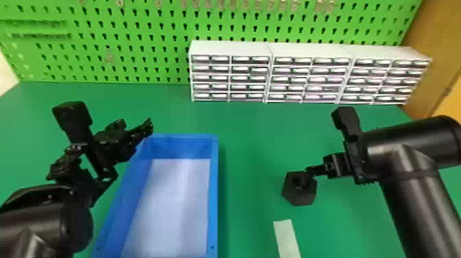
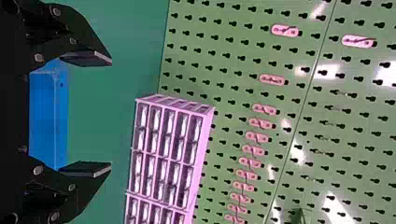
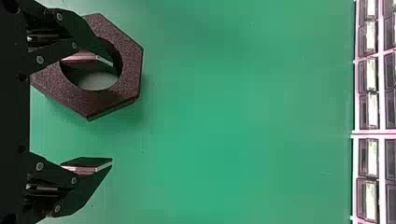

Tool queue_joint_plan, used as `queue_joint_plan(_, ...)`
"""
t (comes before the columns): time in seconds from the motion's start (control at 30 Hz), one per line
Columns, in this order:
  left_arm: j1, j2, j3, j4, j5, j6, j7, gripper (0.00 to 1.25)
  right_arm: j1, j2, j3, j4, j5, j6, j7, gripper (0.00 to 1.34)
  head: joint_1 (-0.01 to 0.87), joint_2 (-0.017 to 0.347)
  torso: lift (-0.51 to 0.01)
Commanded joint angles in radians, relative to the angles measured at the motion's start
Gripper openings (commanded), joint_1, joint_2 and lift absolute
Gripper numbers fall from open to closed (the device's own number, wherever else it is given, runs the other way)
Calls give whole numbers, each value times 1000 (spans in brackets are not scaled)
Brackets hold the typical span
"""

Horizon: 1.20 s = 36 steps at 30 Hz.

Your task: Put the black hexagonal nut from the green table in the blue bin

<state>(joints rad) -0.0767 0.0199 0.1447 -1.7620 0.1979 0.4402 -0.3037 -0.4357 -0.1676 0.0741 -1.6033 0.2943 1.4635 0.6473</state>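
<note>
Jaws of the right gripper [image 3: 112, 114] stand wide apart and unclenched, one finger at the central hole of the black hexagonal nut [image 1: 299, 190], the other outside its rim; whether either touches cannot be told. Resting on the green table [image 1: 253, 137], the nut sits right of the blue bin [image 1: 213, 192] and well apart from it. So the task looks to be at the grasping stage: the approach seems done, while closing on the rim, lifting, carrying left and releasing are left to do. Near the nut, towards the near edge, lies a pale strip [image 1: 286, 238]. Above the bin's far left corner, the left gripper [image 2: 111, 114] is spread wide, holding nothing. White drawer cabinets [image 1: 308, 53] stand at the far right, against the green pegboard [image 1: 137, 44].
</note>
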Motion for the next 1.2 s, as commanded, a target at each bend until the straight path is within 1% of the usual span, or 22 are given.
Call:
queue_joint_plan(0.0,0,0,0,1,0,0,0,795,3,3,0,8,0,-14,0,816,691,9,-97)
queue_joint_plan(0.53,0,0,0,-1,0,0,0,795,6,5,3,23,-12,-37,0,816,691,9,-97)
queue_joint_plan(0.83,-2,0,0,-1,0,0,0,795,8,11,4,39,-27,-57,0,816,691,9,-97)
queue_joint_plan(1.17,-2,0,0,1,0,0,0,795,9,13,3,45,-26,-57,0,816,691,9,-97)
